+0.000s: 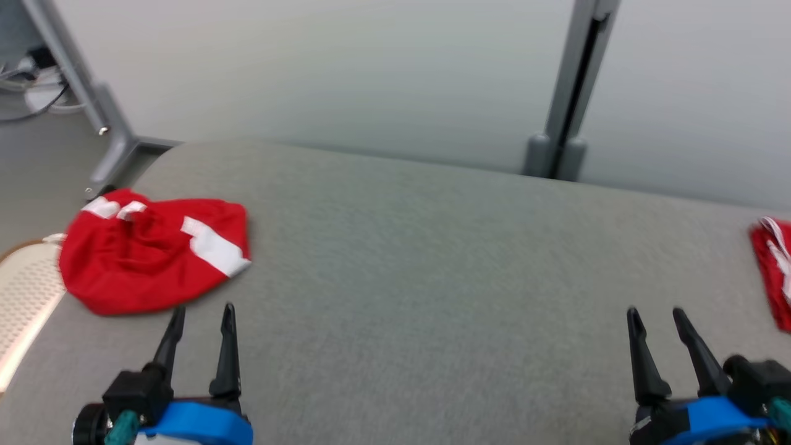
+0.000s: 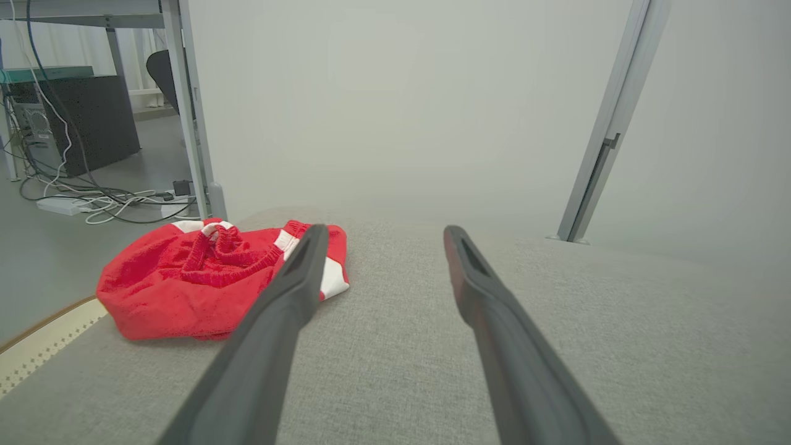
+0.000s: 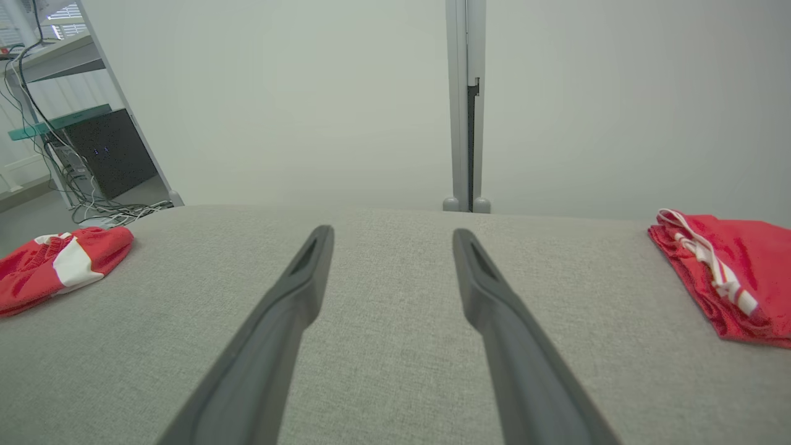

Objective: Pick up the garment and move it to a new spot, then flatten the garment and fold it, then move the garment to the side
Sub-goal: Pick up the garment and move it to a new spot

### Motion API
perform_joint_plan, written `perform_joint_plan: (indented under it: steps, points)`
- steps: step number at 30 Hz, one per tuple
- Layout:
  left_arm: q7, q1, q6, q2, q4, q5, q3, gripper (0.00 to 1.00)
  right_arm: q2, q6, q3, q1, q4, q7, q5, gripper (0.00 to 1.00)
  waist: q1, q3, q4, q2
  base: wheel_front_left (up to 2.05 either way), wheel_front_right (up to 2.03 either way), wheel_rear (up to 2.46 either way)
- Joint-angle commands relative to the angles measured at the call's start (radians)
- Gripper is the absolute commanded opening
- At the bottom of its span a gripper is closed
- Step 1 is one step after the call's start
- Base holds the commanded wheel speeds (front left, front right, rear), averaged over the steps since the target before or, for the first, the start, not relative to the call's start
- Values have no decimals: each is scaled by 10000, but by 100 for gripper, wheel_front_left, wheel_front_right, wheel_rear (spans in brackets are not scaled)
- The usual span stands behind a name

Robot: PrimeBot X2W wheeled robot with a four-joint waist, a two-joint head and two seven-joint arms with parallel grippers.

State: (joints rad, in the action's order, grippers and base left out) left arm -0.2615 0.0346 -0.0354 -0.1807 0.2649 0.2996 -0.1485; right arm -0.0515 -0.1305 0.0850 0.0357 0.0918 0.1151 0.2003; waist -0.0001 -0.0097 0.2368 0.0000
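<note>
**Head view.**
- Surface: grey fabric-covered table (image 1: 401, 259), rounded at its far left corner.
- Room: pale partition wall (image 1: 340, 68) behind the table, with a grey metal post (image 1: 571, 86) standing at the far edge. A cream perforated panel (image 1: 28, 290) sits at the left border.
- Task item: red garment (image 1: 148, 253) with white patches, crumpled on the table's left end.
- Other item: second red garment (image 1: 772, 272), lying at the right border.
- Left gripper (image 1: 204, 312): fingers spread, empty, tips just short of the red garment's near edge.
- Right gripper (image 1: 655, 315): fingers spread, empty, over bare cloth.

**Left wrist view.**
- Room: black computer tower (image 2: 80, 123) and loose cables (image 2: 105, 204) on the floor beyond the table.
- Left gripper (image 2: 383, 235): fingers (image 2: 272, 334) well apart, gripping nothing. The red garment (image 2: 185, 290) lies to the left of them, its elastic waistband bunched on top.

**Right wrist view.**
- Right gripper (image 3: 392, 235): fingers (image 3: 513, 346) apart, nothing between them, pointing at the grey metal post (image 3: 466, 105).
- The red garment (image 3: 55, 266) lies far left. The second red garment (image 3: 735, 278) lies far right, white cord showing.
</note>
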Motion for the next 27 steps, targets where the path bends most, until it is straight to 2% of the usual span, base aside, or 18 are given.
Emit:
perform_joint_plan:
  steps: [1,9,14,20,27]
  points:
    - [-37,93,25,-12,-27,29,-27,100,6,-5,-5,102,-1,28,-1,100,1,305,520,0,0,0,0]
    - [29,-187,185,-6,-126,109,20,100,2,-5,-194,118,162,59,49,100,1,306,2115,0,0,0,0]
    - [110,-409,297,-89,-8,274,185,100,2,-5,-445,46,433,57,165,100,1,249,2785,0,0,0,0]
    - [61,-859,603,-93,-174,476,505,100,-1,-5,-903,-287,744,-28,167,100,1,372,2921,0,0,0,0]
    - [28,-1029,704,-60,-370,588,610,100,1,-5,-1028,-572,997,-20,66,100,1,486,2967,0,0,0,0]
